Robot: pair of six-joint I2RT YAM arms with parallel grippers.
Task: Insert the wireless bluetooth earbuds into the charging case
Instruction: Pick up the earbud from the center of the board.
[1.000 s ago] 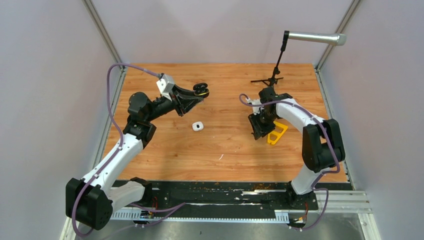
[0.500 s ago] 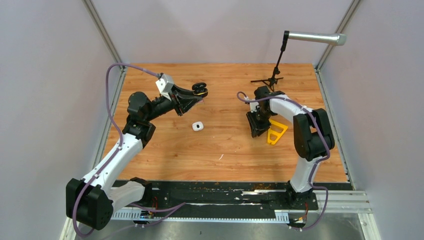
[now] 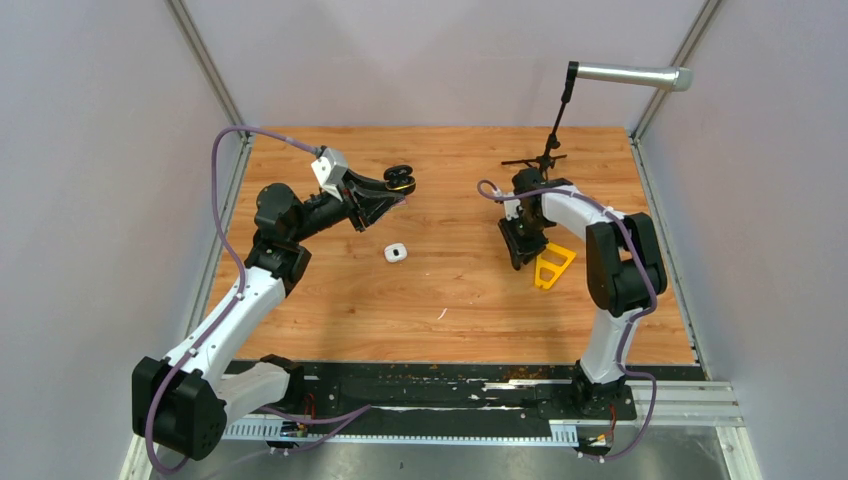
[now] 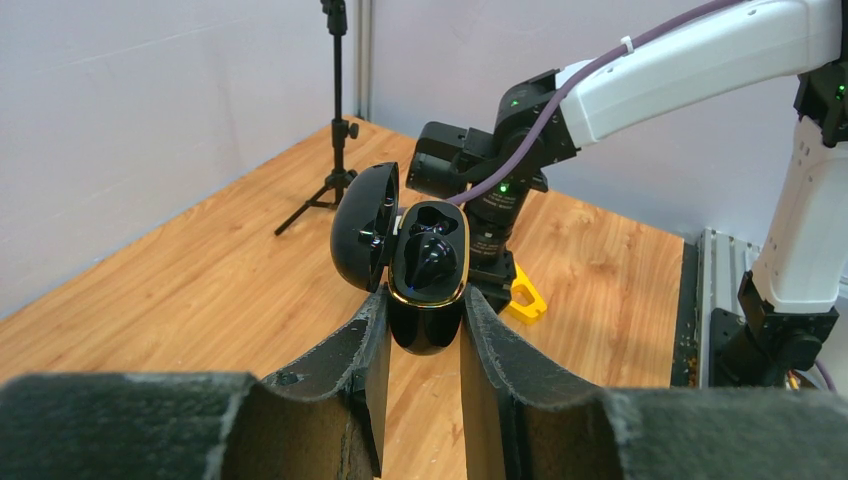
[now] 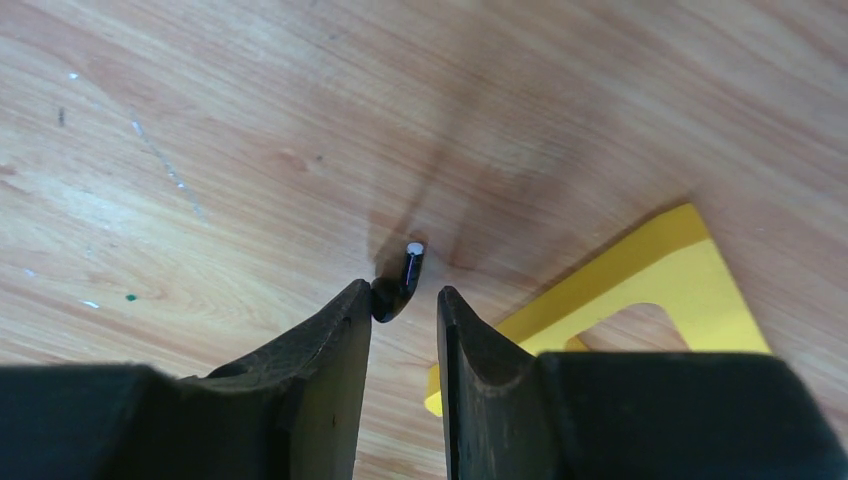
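My left gripper (image 4: pixel 425 300) is shut on the black charging case (image 4: pixel 428 310) and holds it above the table at the back left (image 3: pixel 402 178). The lid (image 4: pixel 362 225) stands open, and one black earbud (image 4: pixel 432 255) sits in a socket. My right gripper (image 5: pixel 402 292) points down at the table right of centre (image 3: pixel 520 250). Its jaws stand narrowly open. A second black earbud (image 5: pixel 408 268) lies on the wood with its body against the left fingertip (image 5: pixel 358 300). Its stem points away, and the other finger does not touch it.
A yellow triangular frame (image 3: pixel 553 266) lies just right of the right gripper. A small white case (image 3: pixel 396 253) sits mid-table. A black tripod stand (image 3: pixel 545 155) is at the back right. A thin white sliver (image 3: pixel 441 314) lies nearer the front.
The right gripper's jaws have narrowed and its wrist has shifted slightly towards the back, with the elbow swinging in. The left arm and the case have not moved.
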